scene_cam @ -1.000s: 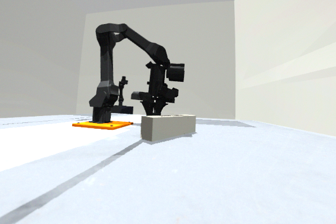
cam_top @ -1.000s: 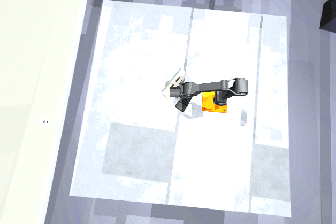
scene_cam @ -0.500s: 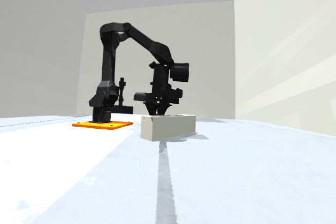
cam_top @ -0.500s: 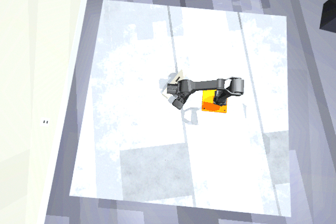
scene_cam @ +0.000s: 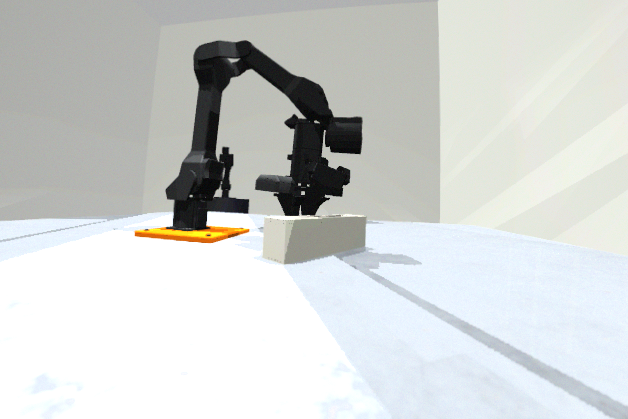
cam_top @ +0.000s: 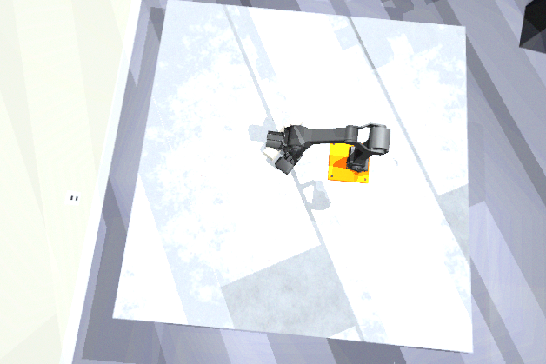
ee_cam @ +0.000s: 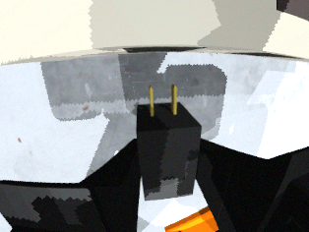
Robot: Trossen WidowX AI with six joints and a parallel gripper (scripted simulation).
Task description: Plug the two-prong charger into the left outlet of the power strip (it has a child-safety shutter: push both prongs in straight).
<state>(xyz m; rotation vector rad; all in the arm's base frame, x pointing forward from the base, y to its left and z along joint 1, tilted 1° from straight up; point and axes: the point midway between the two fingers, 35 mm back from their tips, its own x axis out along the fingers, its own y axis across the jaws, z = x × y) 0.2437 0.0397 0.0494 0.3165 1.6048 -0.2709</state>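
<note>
The black charger (ee_cam: 167, 162) is upright in the wrist view, its two brass prongs (ee_cam: 162, 100) pointing toward the top of the frame. My gripper (ee_cam: 161, 142) (scene_cam: 300, 211) is shut on its body, a finger on each side. In the exterior view the fingertips go out of sight behind the cream power strip (scene_cam: 324, 238), which hides the charger. The power strip fills the top of the wrist view (ee_cam: 153, 25), beyond the prongs. In the top view the arm covers most of the strip; one end (cam_top: 270, 154) shows. I cannot make out the left outlet.
The arm's orange base plate (cam_top: 342, 173) (scene_cam: 203, 236) stands behind the gripper, and a corner of it shows low in the wrist view (ee_cam: 197, 222). A wall outlet (cam_top: 73, 198) is at the far left, off the table (cam_top: 264, 218).
</note>
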